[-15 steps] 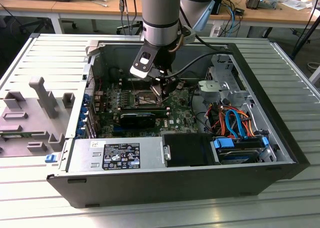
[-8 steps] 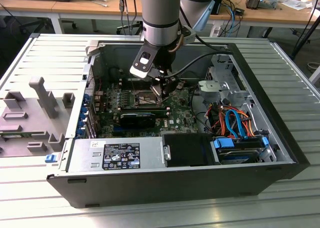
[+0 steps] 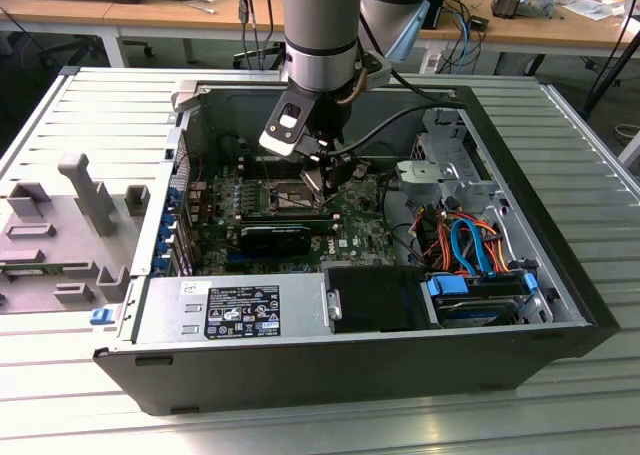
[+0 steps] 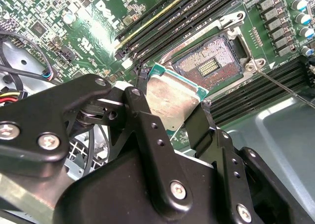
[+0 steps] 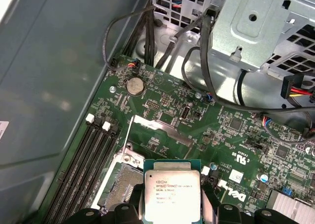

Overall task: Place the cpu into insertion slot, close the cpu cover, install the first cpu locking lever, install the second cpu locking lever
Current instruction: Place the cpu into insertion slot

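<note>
Cpu (image 4: 170, 103) (image 5: 172, 194) pinched edge to edge between the two black fingers (image 4: 142, 106) of the gripper (image 4: 172, 111) (image 5: 172, 207) (image 3: 322, 180), silver-grey top up. It is not seated. In the second wrist view it sits tilted, one green-edged corner over the near corner of the insertion slot (image 4: 209, 66) (image 5: 120, 187); contact with the frame cannot be told.

Slot uncovered, with the brownish contact field bare inside the silvery frame. A silvery plate, apparently the cpu cover (image 5: 162, 128), stands raised just beyond the slot in the first wrist view. A thin metal lever (image 4: 285, 88) (image 5: 127, 138) sticks out from a corner of the frame, unlatched.

Long black memory slots (image 5: 83, 165) (image 4: 177, 12) run alongside the socket on the green motherboard (image 5: 236, 135) (image 4: 74, 17). A coin cell (image 5: 134, 86) sits near the board's edge, with black cables (image 5: 206, 81) draped toward a grey metal drive cage (image 5: 256, 27).

In the exterior view the arm reaches down into an open computer case (image 3: 300, 375), which lies on its side on a slatted metal table (image 3: 100, 115). A grey plastic fixture (image 3: 85, 190) rests on the table at the exterior view's left.
</note>
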